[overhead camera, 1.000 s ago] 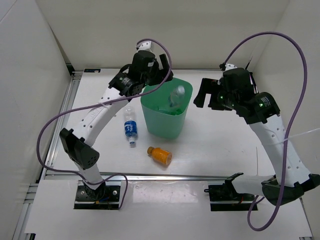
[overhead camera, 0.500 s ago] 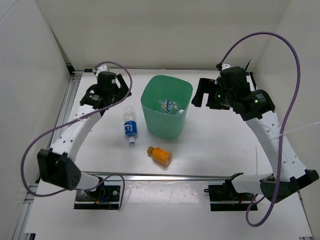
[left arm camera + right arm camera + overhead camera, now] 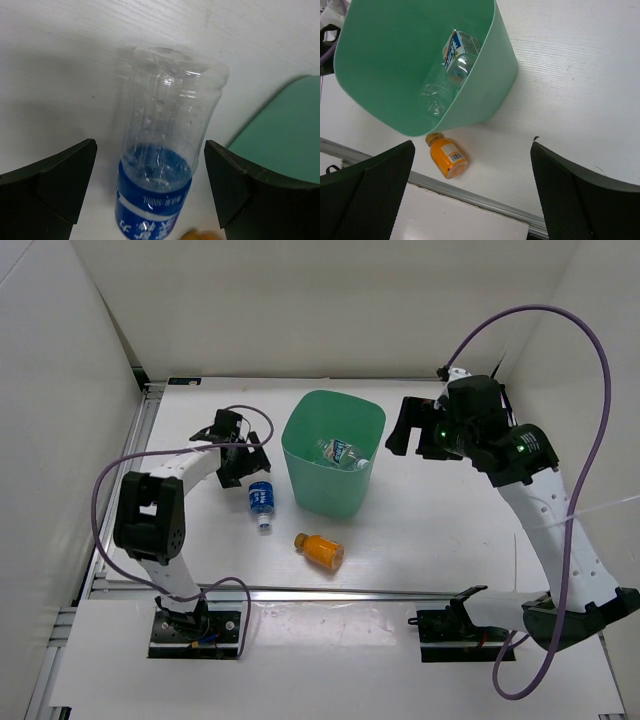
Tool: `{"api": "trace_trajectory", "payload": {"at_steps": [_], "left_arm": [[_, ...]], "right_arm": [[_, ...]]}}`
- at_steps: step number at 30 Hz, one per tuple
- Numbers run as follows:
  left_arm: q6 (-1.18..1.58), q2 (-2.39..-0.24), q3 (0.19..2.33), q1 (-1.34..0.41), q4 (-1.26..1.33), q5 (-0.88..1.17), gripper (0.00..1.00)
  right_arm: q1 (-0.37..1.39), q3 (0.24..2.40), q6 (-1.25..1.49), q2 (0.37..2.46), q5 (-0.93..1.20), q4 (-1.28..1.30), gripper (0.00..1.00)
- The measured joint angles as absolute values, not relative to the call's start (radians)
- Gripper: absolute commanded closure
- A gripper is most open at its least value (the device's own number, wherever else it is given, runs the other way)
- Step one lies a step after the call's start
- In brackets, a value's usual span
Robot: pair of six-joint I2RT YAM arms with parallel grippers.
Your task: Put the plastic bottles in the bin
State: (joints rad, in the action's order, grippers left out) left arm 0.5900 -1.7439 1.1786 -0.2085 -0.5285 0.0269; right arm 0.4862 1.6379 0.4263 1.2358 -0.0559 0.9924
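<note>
The mint-green bin stands mid-table, and a blue-labelled clear bottle lies inside it. In the right wrist view the bin holds that labelled bottle and a clear one. Another clear bottle with a blue label lies left of the bin. My left gripper is low over its base end, open. This bottle shows between the spread fingers, untouched. A short orange bottle lies in front of the bin. My right gripper hangs open, high to the right of the bin, holding nothing.
White walls close the table on the left, back and right. A metal rail runs along the near edge, just behind the arm bases. The bin's wall is close on the right of the left gripper. The orange bottle lies near the rail.
My left arm swung away from above the bin, out to the left, then folded down over the labelled bottle. The bottle seen at the bin's rim now lies inside. The right arm barely moved.
</note>
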Motion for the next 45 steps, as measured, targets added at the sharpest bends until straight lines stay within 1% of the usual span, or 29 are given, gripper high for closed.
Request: {"api": "trace_trajectory", "payload": {"at_steps": [3, 4, 5, 6, 7, 8, 9, 10, 11, 14, 18, 21, 23, 27, 30, 32, 33, 35, 36, 38, 39, 40, 45], "left_arm": [[0.581, -1.809, 1.193, -0.213, -0.517, 0.061, 0.0], [0.578, -1.824, 1.197, -0.216, -0.513, 0.073, 0.02], [0.575, -1.837, 1.201, -0.219, -0.511, 0.086, 0.06], [0.571, -1.847, 1.205, -0.221, -0.511, 0.099, 0.16], [0.57, -1.852, 1.206, -0.223, -0.509, 0.104, 0.16], [0.567, -1.854, 1.206, -0.224, -0.507, 0.113, 0.34], [0.567, -1.855, 1.206, -0.224, -0.507, 0.12, 0.47], [0.572, -1.851, 1.206, -0.224, -0.506, 0.123, 0.59], [0.575, -1.845, 1.205, -0.221, -0.505, 0.123, 0.66], [0.587, -1.789, 1.205, -0.196, -0.509, 0.113, 0.66], [0.627, -1.636, 1.236, -0.15, -0.527, 0.078, 0.66], [0.668, -1.524, 1.37, -0.141, -0.527, 0.032, 0.63], [0.688, -1.478, 1.484, -0.159, -0.52, 0.008, 0.63], [0.707, -1.46, 1.73, -0.26, -0.472, -0.012, 0.59], [0.702, -1.488, 1.863, -0.355, -0.448, -0.015, 0.56], [0.685, -1.52, 1.914, -0.423, -0.442, -0.019, 0.54], [0.675, -1.54, 1.929, -0.452, -0.438, -0.022, 0.51], [0.648, -1.579, 1.935, -0.505, -0.44, -0.028, 0.28], [0.636, -1.598, 1.932, -0.522, -0.445, -0.029, 0.14], [0.616, -1.633, 1.917, -0.554, -0.456, -0.035, 0.09], [0.609, -1.648, 1.904, -0.566, -0.464, -0.042, 0.02], [0.598, -1.659, 1.89, -0.573, -0.473, -0.047, 0.0], [0.54, -1.671, 1.878, -0.576, -0.508, -0.115, 0.0]], "right_arm": [[0.486, 1.638, 0.421, 1.222, -0.056, 0.993, 0.0], [0.486, 1.638, 0.419, 1.219, -0.056, 0.993, 0.0], [0.485, 1.638, 0.418, 1.218, -0.056, 0.993, 0.0], [0.484, 1.638, 0.417, 1.217, -0.056, 0.993, 0.0], [0.483, 1.638, 0.416, 1.217, -0.056, 0.993, 0.0], [0.48, 1.637, 0.415, 1.217, -0.056, 0.993, 0.0], [0.479, 1.637, 0.415, 1.217, -0.056, 0.993, 0.0], [0.478, 1.637, 0.415, 1.217, -0.056, 0.993, 0.0], [0.477, 1.637, 0.414, 1.217, -0.056, 0.993, 0.0], [0.471, 1.637, 0.415, 1.218, -0.056, 0.993, 0.0], [0.471, 1.63, 0.416, 1.218, -0.052, 0.994, 0.0], [0.471, 1.622, 0.417, 1.225, -0.045, 0.993, 0.0], [0.471, 1.621, 0.419, 1.234, -0.04, 0.993, 0.0], [0.471, 1.621, 0.427, 1.25, -0.027, 0.992, 0.0], [0.471, 1.621, 0.435, 1.253, -0.018, 0.992, 0.0], [0.471, 1.621, 0.437, 1.253, -0.015, 0.992, 0.0], [0.471, 1.621, 0.437, 1.253, -0.014, 0.992, 0.0], [0.471, 1.621, 0.437, 1.253, -0.015, 0.992, 0.0], [0.471, 1.621, 0.437, 1.253, -0.015, 0.992, 0.0], [0.471, 1.621, 0.437, 1.253, -0.015, 0.992, 0.0], [0.471, 1.621, 0.437, 1.253, -0.015, 0.992, 0.0], [0.471, 1.621, 0.437, 1.252, -0.016, 0.992, 0.0], [0.472, 1.621, 0.409, 1.24, -0.002, 0.989, 0.0]]}}
